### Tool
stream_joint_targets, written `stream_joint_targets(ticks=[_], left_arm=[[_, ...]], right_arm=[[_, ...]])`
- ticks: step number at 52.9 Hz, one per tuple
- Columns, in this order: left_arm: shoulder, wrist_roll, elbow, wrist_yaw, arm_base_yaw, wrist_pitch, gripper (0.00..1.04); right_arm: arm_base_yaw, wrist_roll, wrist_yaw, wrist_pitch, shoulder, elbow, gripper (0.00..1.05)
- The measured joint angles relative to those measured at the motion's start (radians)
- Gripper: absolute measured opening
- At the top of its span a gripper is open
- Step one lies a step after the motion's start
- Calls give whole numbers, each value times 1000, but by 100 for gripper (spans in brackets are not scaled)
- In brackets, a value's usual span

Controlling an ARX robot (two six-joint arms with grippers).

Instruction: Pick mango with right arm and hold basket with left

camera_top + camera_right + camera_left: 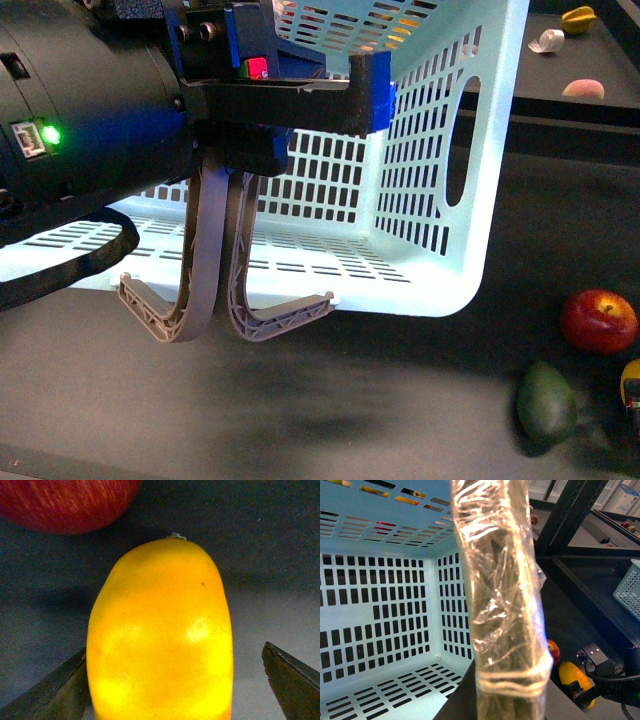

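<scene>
The yellow-orange mango (160, 635) lies on the dark table between my right gripper's (172, 690) open fingers (292, 680), one on each side, with a gap on one side. It also shows in the left wrist view (572, 676) and at the right edge of the front view (631, 380). The pale turquoise basket (440, 150) is tilted up off the table, its inside facing the left wrist camera (385, 605). My left gripper (372, 95) is shut on the basket's handles. A plastic-wrapped basket handle fills the middle of the left wrist view.
A red apple (598, 320) lies beside the mango, and a dark green avocado (546, 402) lies in front of it. The basket's grey-brown handles (210, 290) hang down. Small objects (578, 18) lie at the far right. A black frame (570, 510) stands behind.
</scene>
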Motion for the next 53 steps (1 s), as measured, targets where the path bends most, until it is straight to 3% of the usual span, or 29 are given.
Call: stream_joint_targets(ticks=[15, 29, 48, 53], left_arm=[[0, 0, 0, 0, 0, 0, 8], [0, 0, 0, 0, 0, 0, 8], [0, 0, 0, 1, 0, 0, 8], [0, 0, 0, 0, 0, 0, 8]], right_arm=[[16, 7, 6, -5, 40, 43, 95], [24, 17, -8, 8, 27, 16, 61], [61, 103, -141, 31, -301, -183, 59], [89, 173, -237, 16, -432, -245, 59]])
